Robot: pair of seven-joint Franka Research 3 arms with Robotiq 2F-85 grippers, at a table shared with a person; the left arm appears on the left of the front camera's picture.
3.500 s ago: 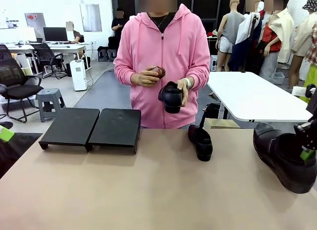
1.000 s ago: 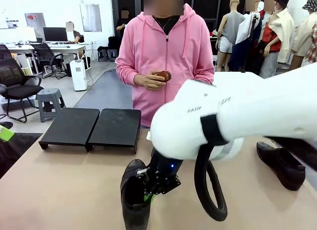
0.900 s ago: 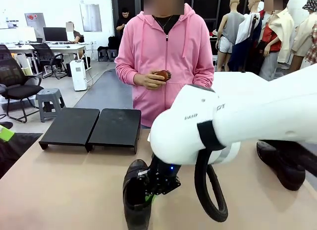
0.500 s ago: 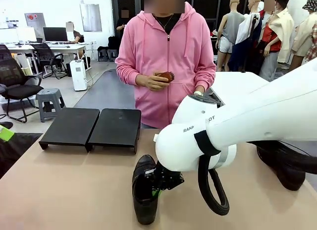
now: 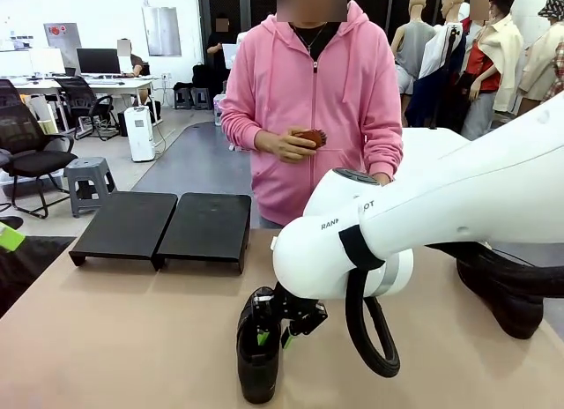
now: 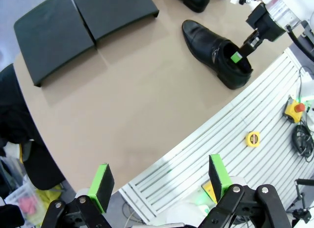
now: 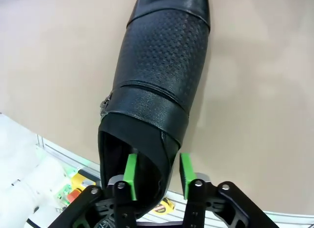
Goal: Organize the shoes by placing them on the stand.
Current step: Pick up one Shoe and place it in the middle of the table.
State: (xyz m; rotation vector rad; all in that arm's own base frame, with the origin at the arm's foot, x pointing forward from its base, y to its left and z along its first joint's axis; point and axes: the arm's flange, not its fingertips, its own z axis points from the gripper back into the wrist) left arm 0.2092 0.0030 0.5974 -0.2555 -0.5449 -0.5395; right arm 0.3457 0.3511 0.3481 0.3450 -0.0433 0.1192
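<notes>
A matte tan table is seen in an open workroom, with desks and office chairs behind a person in a pink hoodie. The stand, two flat black platforms side by side, is set far left. One shoe, black with a pebbled vamp, a smooth strap and a small metal buckle, is laid near the robot's edge. Its collar is straddled by the right gripper, jaws partly parted, pads seemingly clear of the leather. The left gripper is held wide apart, with nothing in it. On the white arm, "RAN" and "OT" can be read.
</notes>
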